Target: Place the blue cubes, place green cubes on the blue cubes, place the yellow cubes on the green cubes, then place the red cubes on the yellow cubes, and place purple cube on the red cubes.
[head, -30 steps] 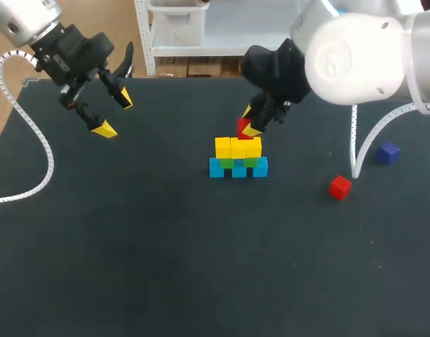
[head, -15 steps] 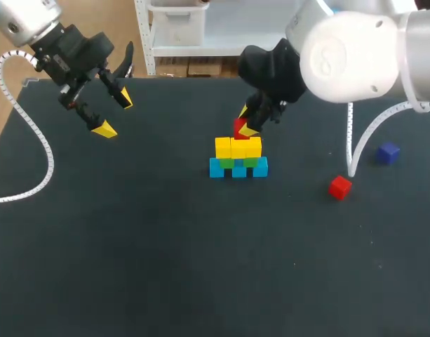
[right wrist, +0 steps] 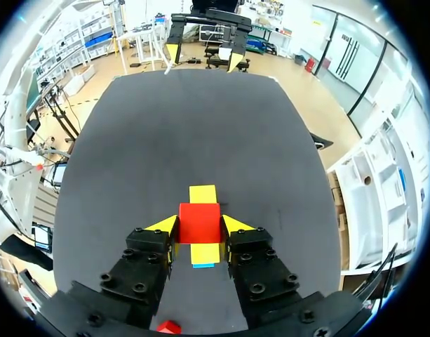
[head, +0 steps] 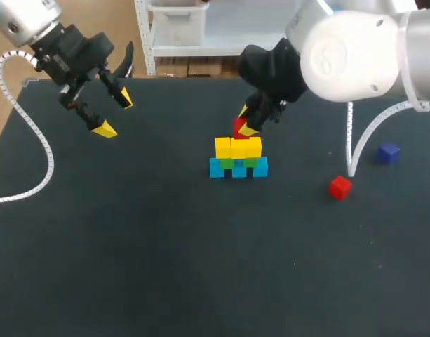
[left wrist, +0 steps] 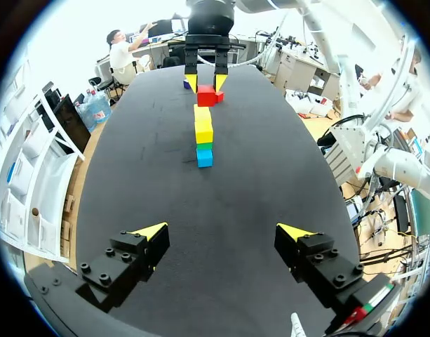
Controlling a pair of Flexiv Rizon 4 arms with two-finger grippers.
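A spare red cube [head: 339, 187] lies on the table [head: 165, 267], off to the right. Our right tool [right wrist: 199, 228] pinches a red cube [left wrist: 206, 96] from both sides, straight over the middle of the yellow cubes [head: 238, 147]. We think the way to go is down. Farther off, our left tool [head: 114, 114] is spread wide, holding nothing.

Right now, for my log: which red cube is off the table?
The red cube in the right gripper's jaws, above the yellow cubes; the other red cube lies on the table.
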